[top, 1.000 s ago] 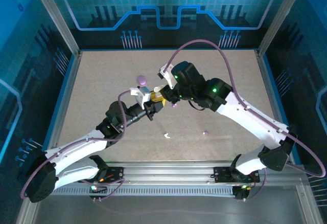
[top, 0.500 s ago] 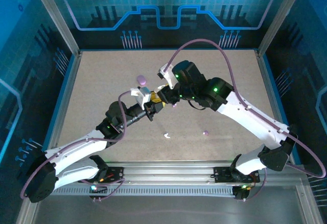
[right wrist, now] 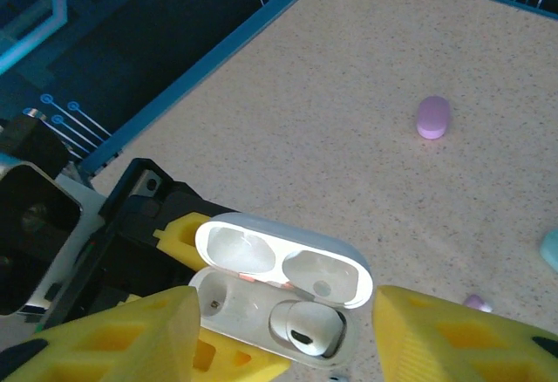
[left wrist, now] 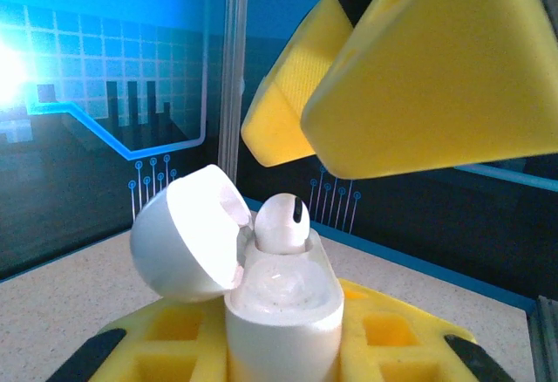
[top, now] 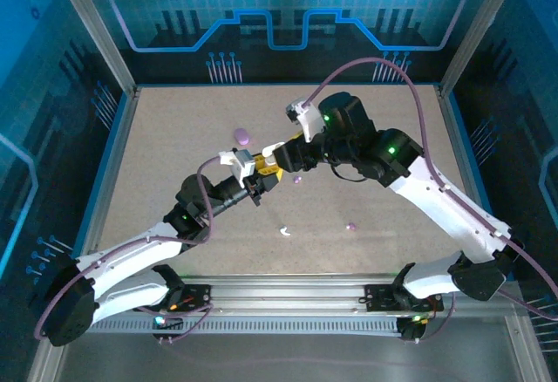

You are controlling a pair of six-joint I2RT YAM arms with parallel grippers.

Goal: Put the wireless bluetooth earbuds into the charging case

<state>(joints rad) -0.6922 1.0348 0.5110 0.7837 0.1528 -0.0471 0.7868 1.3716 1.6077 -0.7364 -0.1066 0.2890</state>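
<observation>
My left gripper (top: 259, 175) is shut on the white charging case (left wrist: 281, 312), holding it upright with its lid (left wrist: 185, 235) swung open. One white earbud (left wrist: 281, 222) sits in a slot of the case (right wrist: 277, 305); in the right wrist view this earbud (right wrist: 305, 330) fills the right slot and the left slot (right wrist: 214, 299) is empty. My right gripper (right wrist: 286, 317) hangs open just above the case, its yellow fingers (left wrist: 418, 77) apart and holding nothing. Another white earbud (top: 285, 230) lies on the table in front.
A purple case (top: 241, 137) lies behind the grippers, also the purple case (right wrist: 433, 117) in the right wrist view. Purple earbuds (top: 351, 225) (top: 297, 178) lie on the table. A light-blue piece (right wrist: 551, 249) shows at the right edge. Blue rails (top: 118, 138) border the table.
My right gripper has opened wider and moved up a little, staying close to the case. The left arm and the case have stayed put.
</observation>
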